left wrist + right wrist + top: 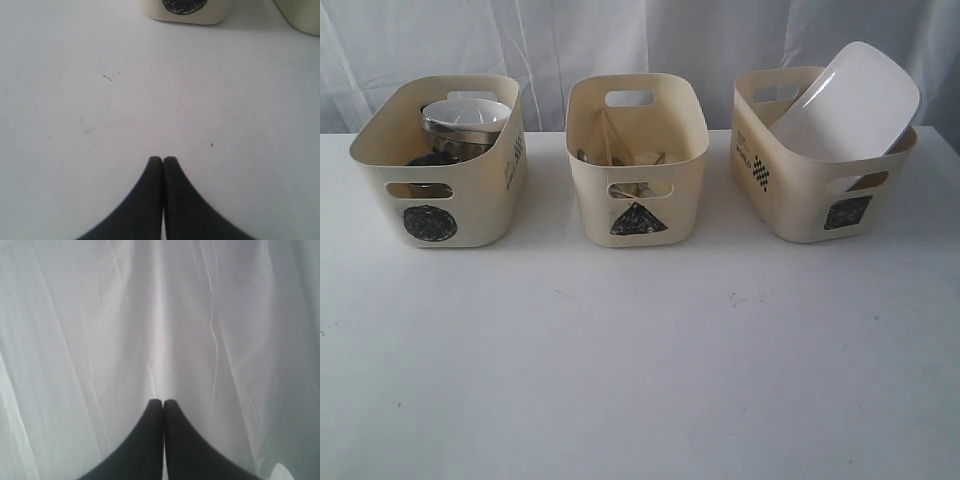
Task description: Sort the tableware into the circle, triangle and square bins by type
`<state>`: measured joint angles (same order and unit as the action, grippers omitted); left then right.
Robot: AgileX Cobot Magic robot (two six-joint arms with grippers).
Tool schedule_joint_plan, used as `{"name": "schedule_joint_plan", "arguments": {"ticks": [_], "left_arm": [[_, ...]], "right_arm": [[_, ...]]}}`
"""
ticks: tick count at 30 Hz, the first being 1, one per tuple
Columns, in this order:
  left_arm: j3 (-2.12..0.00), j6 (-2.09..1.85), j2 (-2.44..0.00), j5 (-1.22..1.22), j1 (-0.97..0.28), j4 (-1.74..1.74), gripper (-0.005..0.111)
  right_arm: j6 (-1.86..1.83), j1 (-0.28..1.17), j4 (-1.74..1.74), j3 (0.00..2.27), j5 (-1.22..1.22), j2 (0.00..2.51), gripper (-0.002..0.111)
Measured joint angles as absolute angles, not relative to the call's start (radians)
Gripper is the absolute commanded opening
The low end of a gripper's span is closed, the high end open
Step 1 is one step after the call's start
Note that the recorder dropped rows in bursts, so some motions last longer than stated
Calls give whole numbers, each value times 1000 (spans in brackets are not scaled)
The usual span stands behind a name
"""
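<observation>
Three cream tubs stand in a row at the back of the table. The circle bin (438, 160) on the left holds a steel bowl (465, 122) with a white inside, on top of other steel ware. The triangle bin (637, 158) in the middle holds wooden chopsticks (610, 140) and cutlery. From the square bin (820, 160) on the right leans a large white rounded-square plate (850, 100). Neither arm shows in the exterior view. My left gripper (163, 160) is shut and empty over bare table, the circle bin (185, 10) far ahead of it. My right gripper (163, 402) is shut and empty, facing the curtain.
A white curtain (640, 40) hangs behind the tubs. The white table (640, 360) stretches bare in front of them, with a few small dark specks. A corner of a second tub (302, 15) shows in the left wrist view.
</observation>
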<state>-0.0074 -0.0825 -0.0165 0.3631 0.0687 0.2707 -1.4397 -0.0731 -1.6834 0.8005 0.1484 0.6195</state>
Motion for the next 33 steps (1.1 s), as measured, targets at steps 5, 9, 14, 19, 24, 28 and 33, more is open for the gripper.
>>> {"name": "schedule_joint_plan", "arguments": {"ticks": [5,9,14,19,24,28,33], "left_arm": [[-7,-82,-17,363,69,271,0],[-7,-82,-17,363,69,271,0],[-7,-82,-17,363,69,271,0],[-7,-82,-17,363,69,271,0],[-7,-82,-17,363,69,271,0],[-7,-82,-17,363,69,271,0],[-7,-82,-17,363,69,271,0]], "right_arm": [[-1438,-69,-1679,675,246,400,0],[-1436,-69,-1673,655,315,289,0],[-1436,-69,-1673,655,325,188,0],[-1436,-69,-1673,655,330,123,0],[-1413,-72,-1595,611,317,65,0],[-1034,-76,-1050,465,200,48,0],[-188,-76,-253,272,181,48,0]]}}
